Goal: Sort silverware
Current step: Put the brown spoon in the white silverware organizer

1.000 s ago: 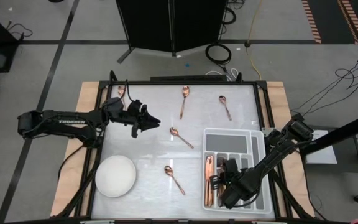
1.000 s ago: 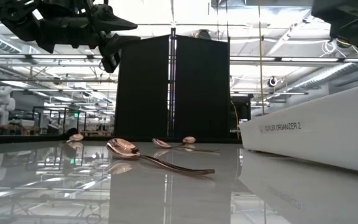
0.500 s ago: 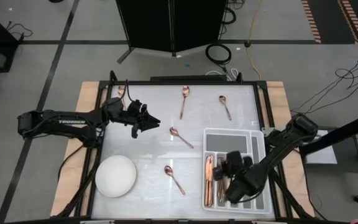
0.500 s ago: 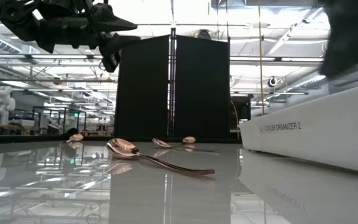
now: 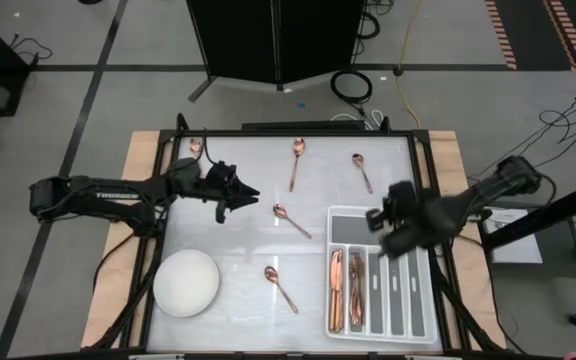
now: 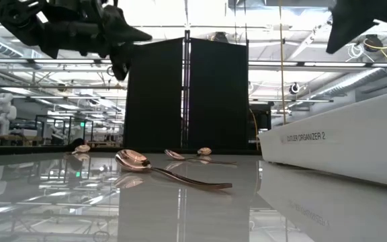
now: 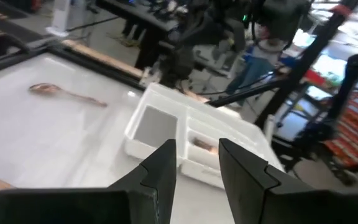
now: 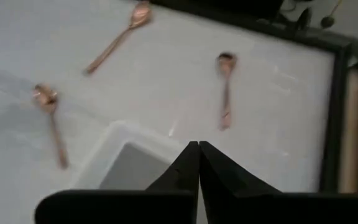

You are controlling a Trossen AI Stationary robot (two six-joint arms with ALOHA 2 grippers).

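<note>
High view: the table (image 5: 228,240) carried the grey divided tray (image 5: 415,300) at its right near corner and a white bowl (image 5: 186,283) at its left near corner.
Silverware in tray: copper pieces (image 5: 345,290) lay in the tray's left long compartments.
Loose spoons: five lay on the table; one at the far left corner (image 5: 195,147), two by the far edge (image 5: 296,160) (image 5: 362,171), one mid-table (image 5: 290,220), one toward the near edge (image 5: 280,287).
Right gripper (image 5: 380,216): hung over the tray's far end.
Right wrist view: alone showed that gripper's fingers (image 8: 188,163) pressed together, holding nothing.
Left gripper (image 5: 250,190): hung over the table's left half, near the far edge.
Left wrist view: alone showed its fingers (image 7: 163,163) parted with nothing between them.
Low view: only here the tray's side read "CUTLERY ORGANIZER 2" (image 6: 306,136).
</note>
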